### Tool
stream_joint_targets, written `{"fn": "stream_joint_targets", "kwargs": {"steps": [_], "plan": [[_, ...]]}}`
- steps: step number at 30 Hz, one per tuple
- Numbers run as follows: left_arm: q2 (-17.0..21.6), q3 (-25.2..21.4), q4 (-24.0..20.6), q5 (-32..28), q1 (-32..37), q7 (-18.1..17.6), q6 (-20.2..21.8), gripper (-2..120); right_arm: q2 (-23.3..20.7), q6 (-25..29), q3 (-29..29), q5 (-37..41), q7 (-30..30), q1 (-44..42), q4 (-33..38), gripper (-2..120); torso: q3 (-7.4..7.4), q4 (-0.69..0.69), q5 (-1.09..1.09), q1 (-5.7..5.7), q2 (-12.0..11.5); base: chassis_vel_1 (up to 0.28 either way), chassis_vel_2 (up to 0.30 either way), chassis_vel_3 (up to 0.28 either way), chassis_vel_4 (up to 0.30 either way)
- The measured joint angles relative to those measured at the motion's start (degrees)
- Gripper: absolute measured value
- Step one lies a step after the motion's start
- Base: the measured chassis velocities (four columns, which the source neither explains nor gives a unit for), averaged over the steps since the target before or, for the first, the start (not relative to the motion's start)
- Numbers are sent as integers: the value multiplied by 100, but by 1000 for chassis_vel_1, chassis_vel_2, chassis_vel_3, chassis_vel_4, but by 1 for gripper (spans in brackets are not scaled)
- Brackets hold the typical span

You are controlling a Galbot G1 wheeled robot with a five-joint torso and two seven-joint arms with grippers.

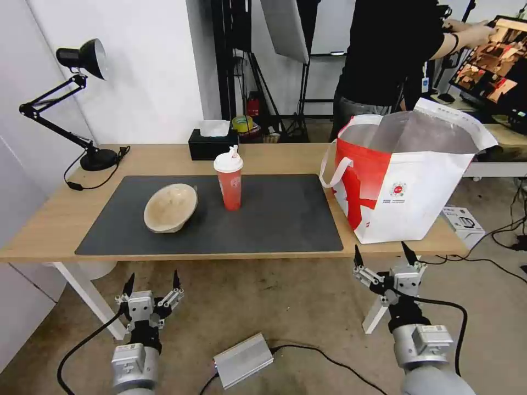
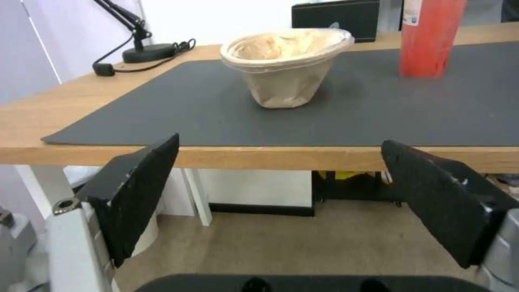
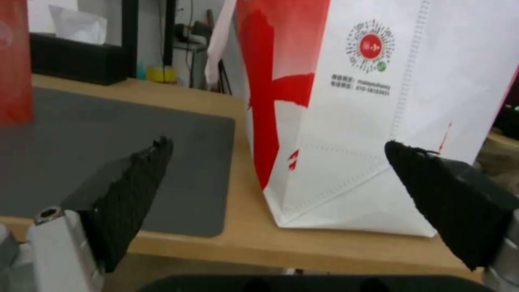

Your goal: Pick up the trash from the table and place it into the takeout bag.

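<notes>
The beige bowl [image 1: 171,207] stands on its base on the grey mat [image 1: 285,219], and the red cup [image 1: 229,181] with a white lid stands upright beside it. Both are beyond the left gripper [image 1: 152,286], which is spread wide below the table [image 1: 49,219] edge. The right gripper [image 1: 385,255], also spread, hangs just before the bag [image 1: 417,197].

Table [image 1: 55,219]: light wood, white legs | Mat [image 1: 274,219]: dark grey, centred | On mat: beige bowl [image 1: 170,207] upright, red cup [image 1: 229,178] upright | On bare wood: desk lamp [image 1: 93,153], black tissue box [image 1: 211,144], takeout bag [image 1: 406,181] at right end
</notes>
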Motion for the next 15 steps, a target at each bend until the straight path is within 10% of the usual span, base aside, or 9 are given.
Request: {"fn": "stream_joint_targets", "kwargs": {"steps": [15], "plan": [[-1,7,23,-1,-16,-4,-2,100,-54,90,-123,-86,-44,-21,-255,100,0,0,0,1,0,0,0,0,0]]}}
